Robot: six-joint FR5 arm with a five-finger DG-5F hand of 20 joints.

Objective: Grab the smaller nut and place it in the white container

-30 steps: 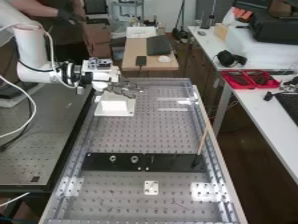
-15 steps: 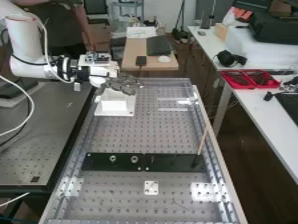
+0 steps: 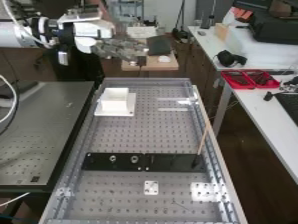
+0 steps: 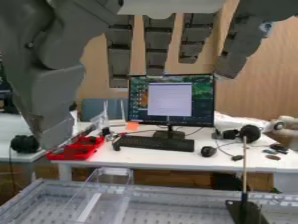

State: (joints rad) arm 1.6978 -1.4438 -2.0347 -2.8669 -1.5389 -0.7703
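The hand (image 3: 120,49) is up beyond the bench's far end, higher than the white container (image 3: 115,101) and apart from it. In the wrist view the hand (image 4: 158,46) has its fingers extended and spread from the thumb, with nothing between them. The container stands on a white base plate at the bench's far left; its inside cannot be made out. Low in the high view, the larger nut (image 3: 113,159) and the bearing (image 3: 134,159) stand on the flat black bar (image 3: 169,162).
A thin wooden stick (image 3: 203,141) rises from the bar's right end. A white plate with holes (image 3: 151,187) lies nearer than the bar. Red trays (image 3: 249,79) are on the side table, and a monitor (image 4: 171,100) stands on a desk.
The hand has risen from just above the white container and come up past the bench's far edge, leaving the container fully uncovered. Container and bar parts have kept their places.
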